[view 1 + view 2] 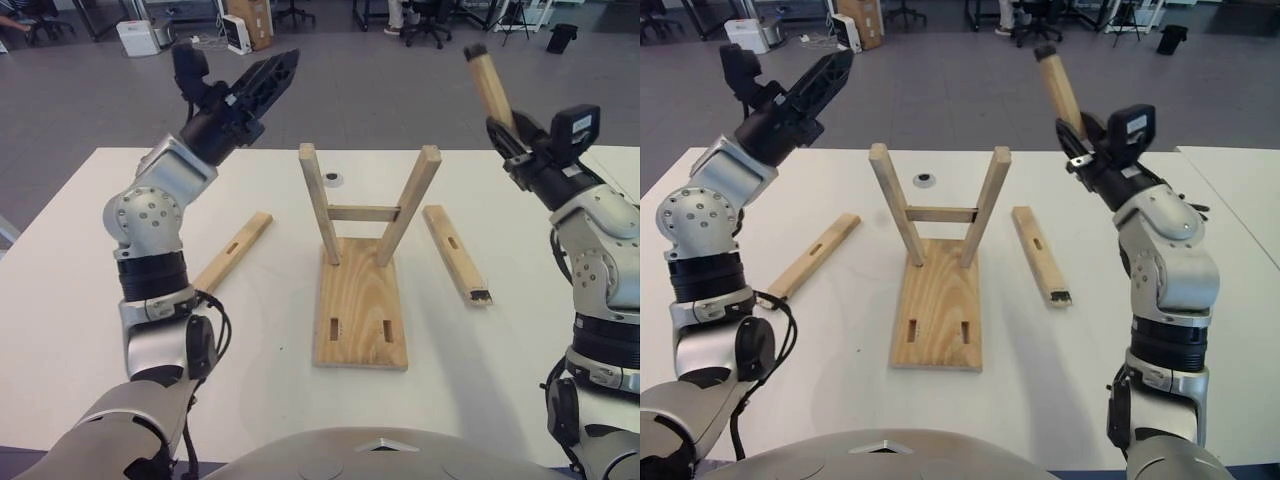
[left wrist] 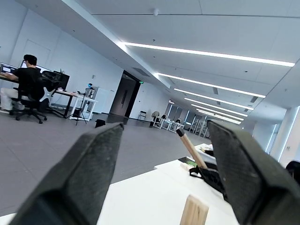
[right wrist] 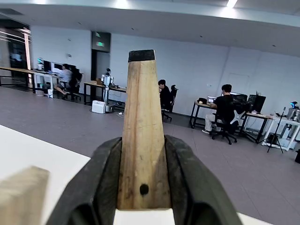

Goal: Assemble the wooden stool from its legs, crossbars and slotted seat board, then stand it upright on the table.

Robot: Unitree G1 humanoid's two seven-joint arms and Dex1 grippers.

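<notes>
The slotted seat board (image 1: 362,318) lies flat mid-table. Two legs (image 1: 318,205) (image 1: 410,203) stand in its far end, leaning apart and joined by a crossbar (image 1: 362,213). One loose slotted wooden piece (image 1: 232,250) lies to the left of the board, another (image 1: 455,253) to the right. My right gripper (image 1: 508,132) is raised over the table's far right and is shut on a wooden crossbar (image 3: 142,136) whose black-capped end points up. High over the table's far left, my left gripper (image 1: 287,65) hangs open and empty, its fingers (image 2: 89,178) wide apart.
A small black round part (image 1: 332,179) sits on the white table (image 1: 90,330) behind the standing legs. Free tabletop lies in front of the board and along both sides. Beyond the far edge is open office floor with desks and chairs.
</notes>
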